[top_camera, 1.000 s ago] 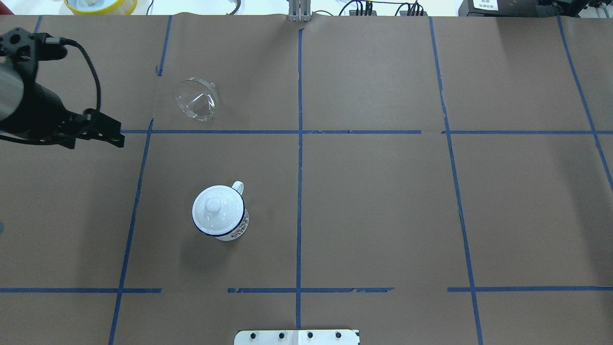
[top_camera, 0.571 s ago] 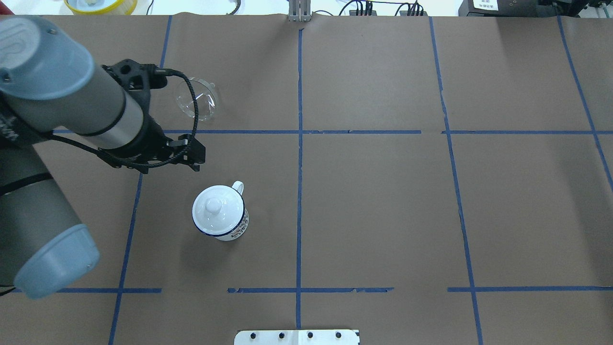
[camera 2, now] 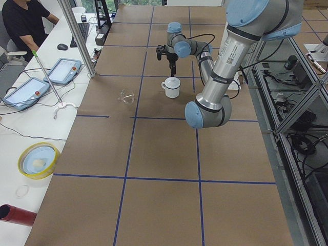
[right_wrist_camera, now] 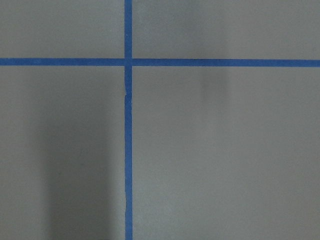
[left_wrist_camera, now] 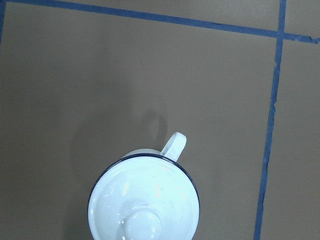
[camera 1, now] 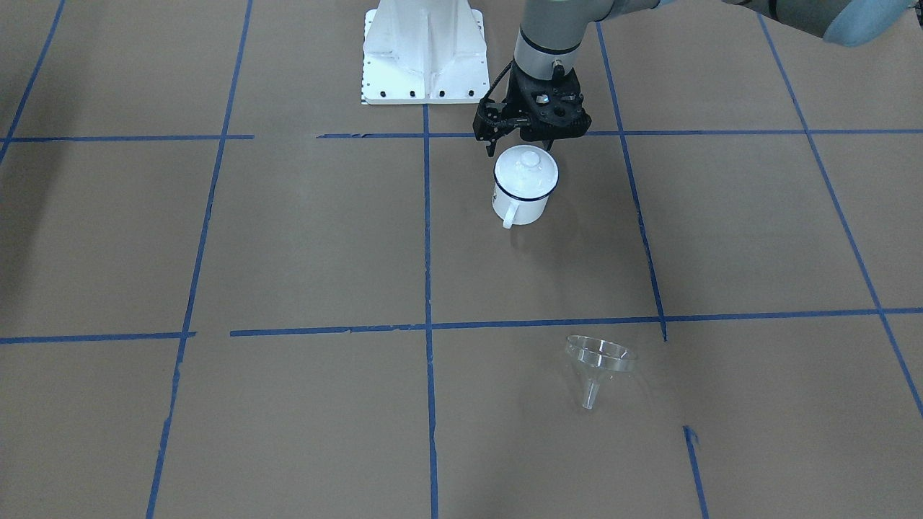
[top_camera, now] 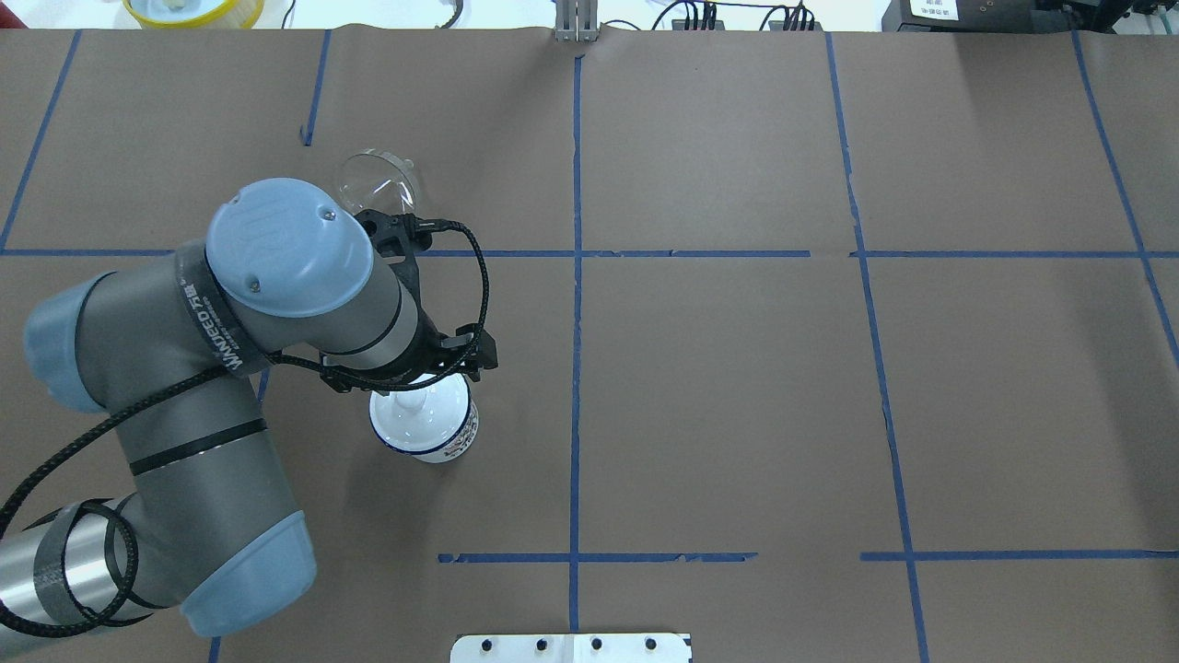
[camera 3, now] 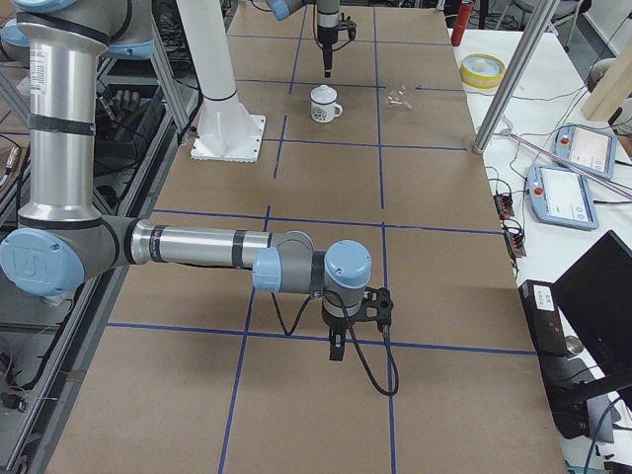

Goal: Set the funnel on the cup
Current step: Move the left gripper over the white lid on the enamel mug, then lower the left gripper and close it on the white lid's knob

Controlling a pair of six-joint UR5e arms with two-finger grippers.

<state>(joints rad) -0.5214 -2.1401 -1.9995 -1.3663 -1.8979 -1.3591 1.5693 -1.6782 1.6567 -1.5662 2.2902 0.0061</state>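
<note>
Overhead exterior: lid (top_camera: 426, 420) w/ knob (top_camera: 410, 400) atop cup (top_camera: 458, 439) (funnel (top_camera: 368, 180) well apart)

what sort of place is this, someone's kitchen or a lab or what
Probably a robotics lab, not a kitchen: a big table covered in brown paper gridded with blue tape, industrial robot arms mounted at it, and a person at a side bench with control tablets.

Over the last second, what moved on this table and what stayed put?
The left arm swept in from the table's left edge toward the middle, and the left gripper now hangs just above the knobbed lid of the white enamel mug. It has taken hold of nothing. The mug, its lid and the clear funnel stayed where they were, with the funnel still apart from the mug.
</note>
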